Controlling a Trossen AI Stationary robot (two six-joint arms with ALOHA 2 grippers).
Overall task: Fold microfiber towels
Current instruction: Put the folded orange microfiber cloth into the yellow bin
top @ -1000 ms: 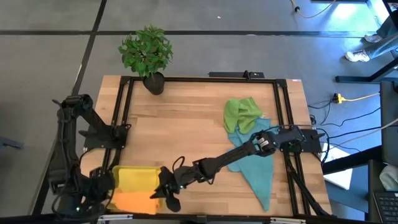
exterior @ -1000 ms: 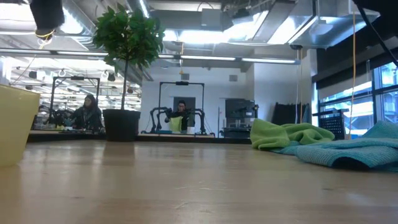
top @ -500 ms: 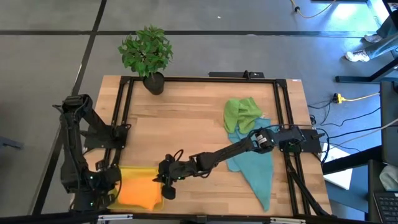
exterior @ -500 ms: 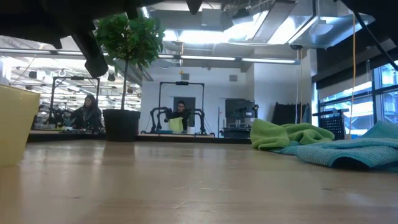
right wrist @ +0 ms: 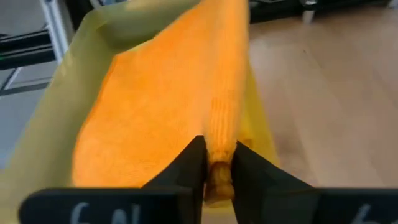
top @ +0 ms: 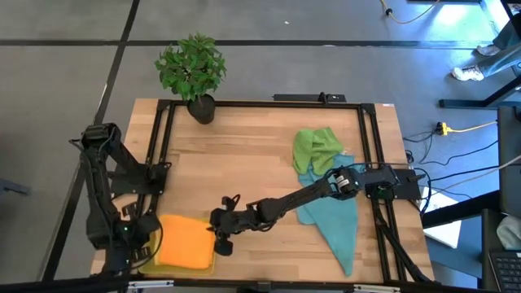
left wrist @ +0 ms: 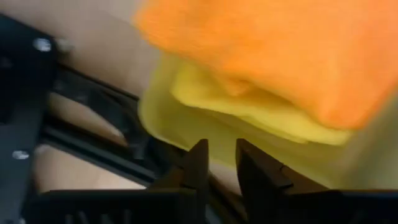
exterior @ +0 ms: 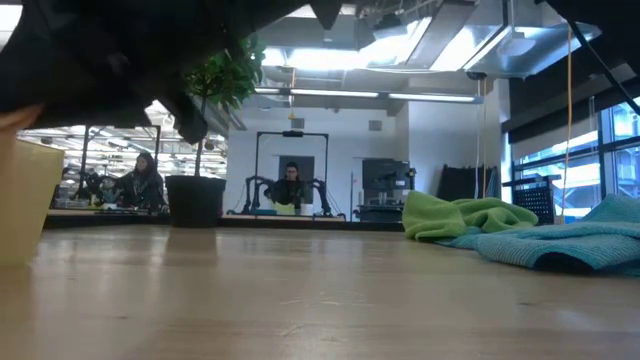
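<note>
Right now the right gripper (right wrist: pixel 219 163) has its fingers nipped on the edge of the orange towel (right wrist: pixel 161 106), a ridge of cloth caught between them; the left gripper (left wrist: pixel 219 163) has its fingers slightly apart with nothing between them, hanging just past the tray's corner. In the high view the right gripper (top: pixel 220 236) sits at the tray's inner side and the left gripper (top: pixel 134 248) at its outer end, so the two flank the orange towel (top: pixel 186 242) lying flat in the tray (top: pixel 151 244). A yellow towel (left wrist: pixel 249 109) lies under it, showing at one edge. Across the table, the green towel (top: pixel 316 148) lies crumpled against the teal towels (top: pixel 338 220), well apart from the tray and not yet folded.

The step looks like setting down the folded orange towel on the stack. To do it well, the right fingers should part fully before the arm lifts away, or the pinched edge will drag up and spoil the fold. Draw back level and away from the stack, then check that the edges lie square over the yellow one.
</note>
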